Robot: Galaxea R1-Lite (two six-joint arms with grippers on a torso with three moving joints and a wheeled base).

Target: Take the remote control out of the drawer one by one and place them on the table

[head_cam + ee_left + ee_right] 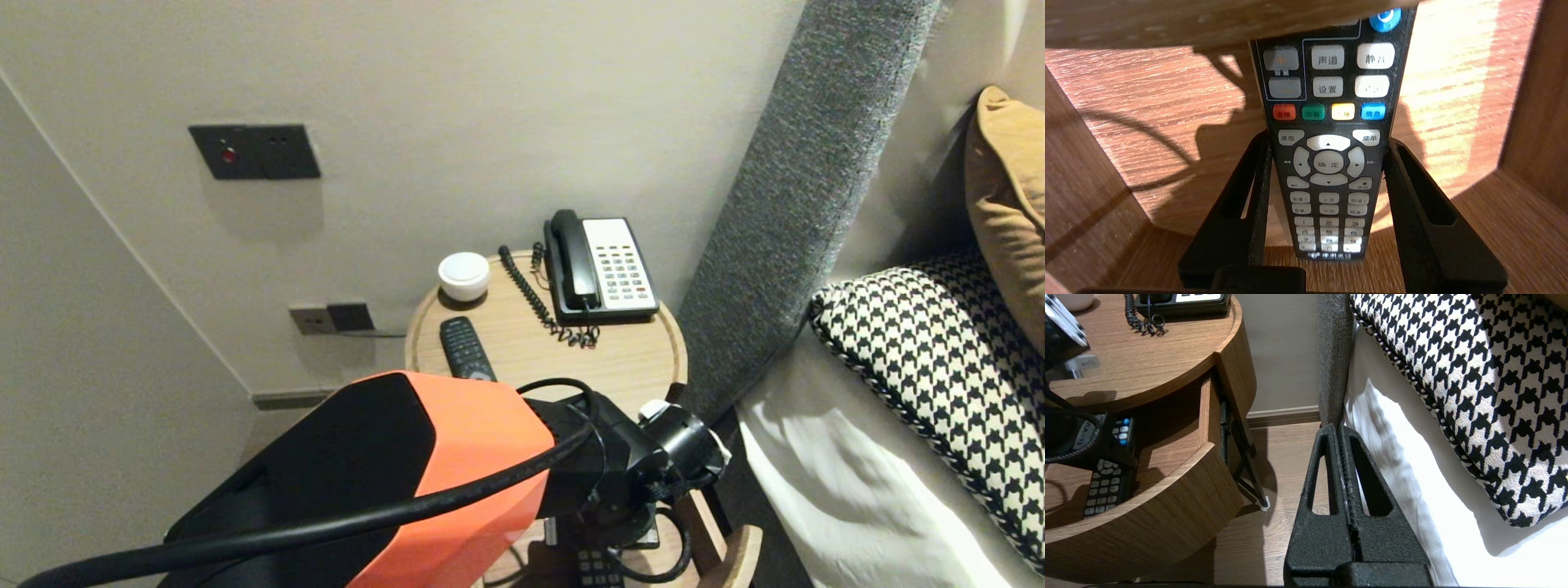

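Remotes (pixel 466 347) two, drawer remote (pixel 1331 122) in left claw (pixel 1327 141)

Remote (pixel 1331 122) in the drawer (pixel 1147 94) is showing a matt black plastic body, with buttons looking rubbery and slightly glossy. Drawer is showing smooth brown wood grain with a satin finish. Left gripper (pixel 1327 141) fingers (pixel 1208 249) are looking like grainy matt black plastic. Right gripper (pixel 1337 430) fingers (pixel 1380 539) are looking rough and grainy black. Table (pixel 637 359) top is showing pale matt wood. Telephone (pixel 600 269) at its back edge is shining as glossy black plastic. Arm cover (pixel 473 441) is gleaming as smooth orange plastic. Headboard (pixel 800 188) is showing coarse grey woven cloth. Pillow (pixel 939 343) is showing houndstooth woven cloth. Sheet (pixel 857 490) is looking like smooth white cloth.
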